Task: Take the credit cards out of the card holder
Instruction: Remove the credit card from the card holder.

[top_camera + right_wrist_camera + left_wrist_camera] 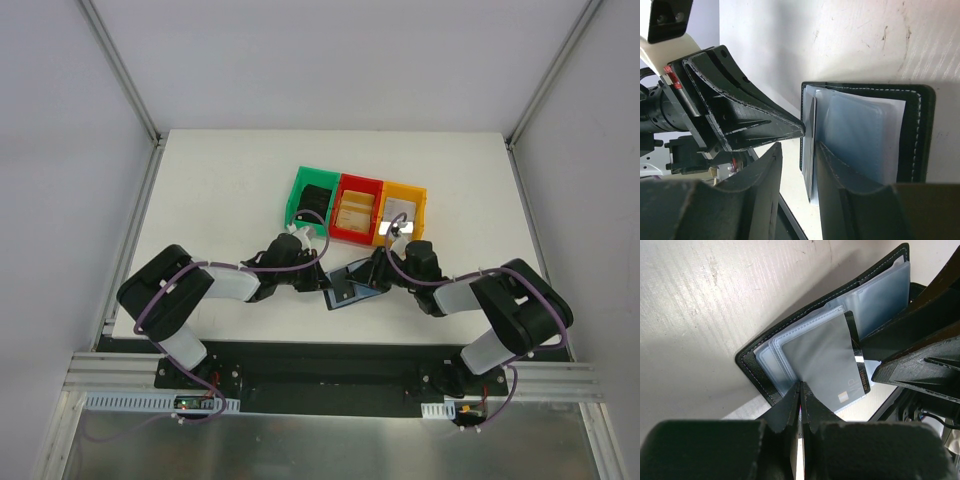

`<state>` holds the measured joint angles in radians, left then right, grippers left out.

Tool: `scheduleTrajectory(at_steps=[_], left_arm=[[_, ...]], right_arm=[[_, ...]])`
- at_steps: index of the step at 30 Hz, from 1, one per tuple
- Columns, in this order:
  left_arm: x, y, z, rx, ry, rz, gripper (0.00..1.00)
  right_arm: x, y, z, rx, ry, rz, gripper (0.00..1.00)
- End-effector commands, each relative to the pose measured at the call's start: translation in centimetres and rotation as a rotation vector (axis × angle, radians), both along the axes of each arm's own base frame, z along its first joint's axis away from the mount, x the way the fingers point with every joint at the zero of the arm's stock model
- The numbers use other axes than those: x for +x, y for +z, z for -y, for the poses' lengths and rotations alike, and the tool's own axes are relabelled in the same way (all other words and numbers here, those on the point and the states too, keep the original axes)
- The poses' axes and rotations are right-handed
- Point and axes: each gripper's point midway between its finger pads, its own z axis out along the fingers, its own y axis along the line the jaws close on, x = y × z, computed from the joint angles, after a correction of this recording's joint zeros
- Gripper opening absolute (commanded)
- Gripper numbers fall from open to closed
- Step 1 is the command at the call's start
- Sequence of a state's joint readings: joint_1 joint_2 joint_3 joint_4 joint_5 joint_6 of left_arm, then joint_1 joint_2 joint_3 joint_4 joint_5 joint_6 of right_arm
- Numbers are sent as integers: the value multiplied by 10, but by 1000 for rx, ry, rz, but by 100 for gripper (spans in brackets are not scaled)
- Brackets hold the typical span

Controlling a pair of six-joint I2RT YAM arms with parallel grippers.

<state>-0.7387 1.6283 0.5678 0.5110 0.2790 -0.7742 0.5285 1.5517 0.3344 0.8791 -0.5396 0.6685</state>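
White table (220, 200), plain walls. Left gripper (800, 389) closed to a slit on the near edge of a clear sleeve (815, 355). Right gripper (807, 155) part open, straddling a card (811, 135) edge, not yet clamped. Holder (345, 288) lies open at near centre between the arms, bins (358, 208) just beyond. Step in hand: likely first card extraction. Judgement: left pins the sleeve, right closes on card only, then pulls straight along the pocket; catching plastic would drag the holder.
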Motion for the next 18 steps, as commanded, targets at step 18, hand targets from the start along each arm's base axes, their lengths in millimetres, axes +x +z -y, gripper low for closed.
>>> scheduleTrajectory(at_steps=[18], left_arm=[[-16, -36, -13, 136, -14, -56, 0]], right_arm=[[-40, 6, -20, 10, 253, -16, 34]])
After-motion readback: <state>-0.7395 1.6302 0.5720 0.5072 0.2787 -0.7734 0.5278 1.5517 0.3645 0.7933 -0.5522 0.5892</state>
